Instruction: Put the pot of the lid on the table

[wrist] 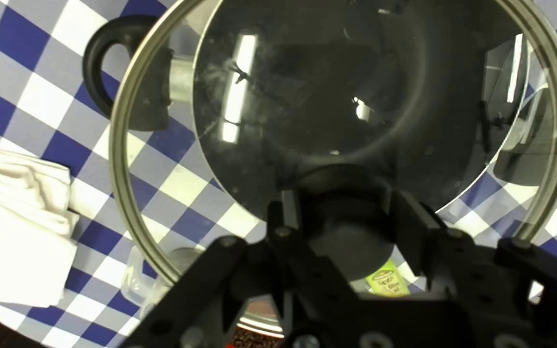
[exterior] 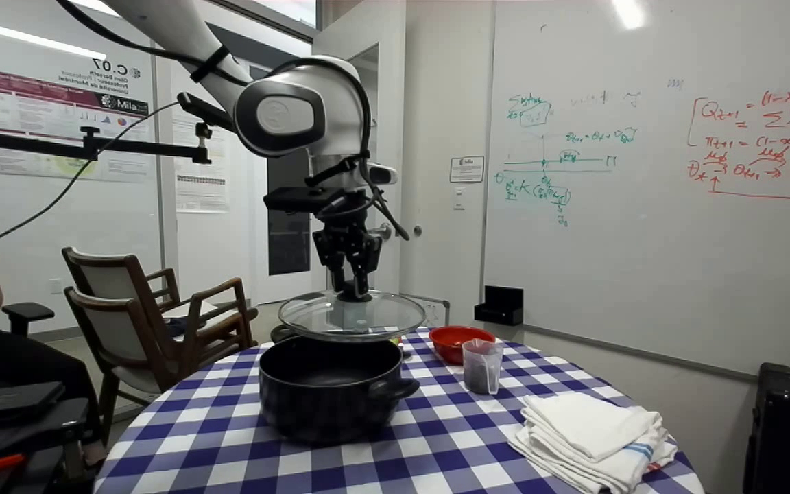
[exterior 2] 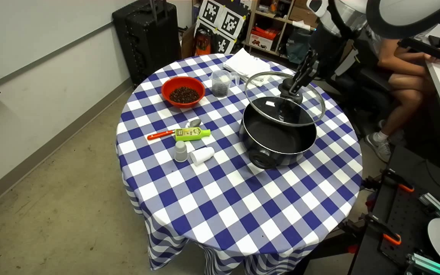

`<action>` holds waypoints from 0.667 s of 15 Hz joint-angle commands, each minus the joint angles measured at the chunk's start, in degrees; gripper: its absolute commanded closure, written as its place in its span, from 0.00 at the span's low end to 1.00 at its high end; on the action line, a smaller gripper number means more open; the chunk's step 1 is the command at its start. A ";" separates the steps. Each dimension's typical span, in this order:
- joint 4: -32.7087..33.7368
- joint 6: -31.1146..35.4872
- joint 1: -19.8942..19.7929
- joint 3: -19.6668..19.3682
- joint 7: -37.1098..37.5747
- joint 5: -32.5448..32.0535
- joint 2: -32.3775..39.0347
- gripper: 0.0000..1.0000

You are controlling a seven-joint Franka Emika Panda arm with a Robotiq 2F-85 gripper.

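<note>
1. My gripper clasps the lid by its knob.
2. It hangs right below the fingers, over the pot, seemingly not touching it.
3. I judge sideways comes first, past the pot, then down to the table.
</note>
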 commanded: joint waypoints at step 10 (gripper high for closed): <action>-4.72 -0.21 -11.05 -14.87 4.82 2.44 -4.33 0.76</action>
